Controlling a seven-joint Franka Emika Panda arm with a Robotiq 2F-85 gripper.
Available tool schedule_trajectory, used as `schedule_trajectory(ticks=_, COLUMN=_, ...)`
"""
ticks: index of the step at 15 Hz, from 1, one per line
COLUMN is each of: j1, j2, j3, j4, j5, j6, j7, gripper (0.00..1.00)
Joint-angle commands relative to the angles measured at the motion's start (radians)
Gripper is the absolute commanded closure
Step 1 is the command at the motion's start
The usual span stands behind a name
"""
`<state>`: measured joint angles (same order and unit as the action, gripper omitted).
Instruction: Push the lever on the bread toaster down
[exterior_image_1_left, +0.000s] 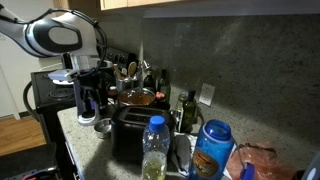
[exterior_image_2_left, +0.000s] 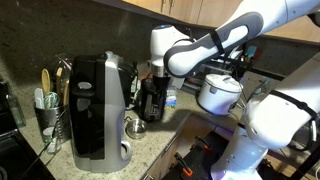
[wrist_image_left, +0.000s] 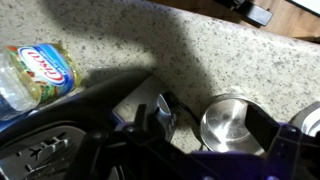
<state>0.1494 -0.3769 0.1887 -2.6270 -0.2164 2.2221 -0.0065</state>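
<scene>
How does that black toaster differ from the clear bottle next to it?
The glossy black boxy toaster is opaque and dark; the clear plastic bottle with a blue cap is see-through. The toaster is wide and squat; the bottle is slim. Both stand upright on the speckled counter.

- Your bread toaster (exterior_image_1_left: 128, 132) is a shiny black box with round edges.
- It stands upright on the speckled stone counter (exterior_image_1_left: 88, 140), well away from the wall.
- In an exterior view, a clear bottle (exterior_image_1_left: 153, 148) with a blue cap stands just beside it, a bit closer to the camera. The toaster is wider than the bottle.
- In the wrist view you look down on the toaster (wrist_image_left: 60, 140). It fills the lower left corner.
- Its top is dark, and you can see slots there.
- One side catches the light and looks gray.
- The lever is too dark to make out, so you cannot tell if it is up or down.
</scene>
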Motion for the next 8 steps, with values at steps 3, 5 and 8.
schedule_trajectory(ticks=3, j1=-0.046, j2=0.046, j3=0.096, j4=-0.047, j5=-0.307, j6=0.114, j7=0.208, gripper=0.00)
schedule_trajectory(ticks=5, j1=-0.069, j2=0.079, j3=0.116, j4=-0.057, j5=-0.436, j6=0.160, j7=0.299, gripper=0.00)
schedule_trajectory(ticks=8, j1=-0.120, j2=0.145, j3=0.089, j4=-0.037, j5=-0.676, j6=0.202, j7=0.417, gripper=0.00)
